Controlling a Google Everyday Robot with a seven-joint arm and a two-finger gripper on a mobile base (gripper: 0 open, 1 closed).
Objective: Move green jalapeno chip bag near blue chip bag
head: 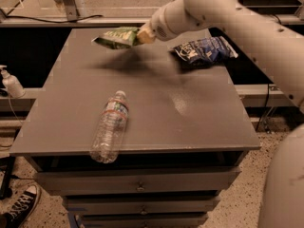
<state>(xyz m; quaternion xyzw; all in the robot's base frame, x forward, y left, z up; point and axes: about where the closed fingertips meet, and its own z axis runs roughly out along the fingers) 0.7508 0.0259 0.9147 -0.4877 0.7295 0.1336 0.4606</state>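
Observation:
The green jalapeno chip bag (116,37) hangs in the air above the far middle of the grey table (190,122), casting a shadow below it. My gripper (144,34) is shut on the bag's right end and holds it up. The blue chip bag (205,50) lies flat at the table's far right, to the right of the gripper and the green bag, apart from both. My white arm reaches in from the upper right, above the blue bag.
A clear plastic water bottle (110,126) lies on its side near the table's front left. A spray bottle (10,82) stands off the table at the left. Drawers (137,186) sit under the tabletop. A shoe (19,208) is on the floor at the lower left.

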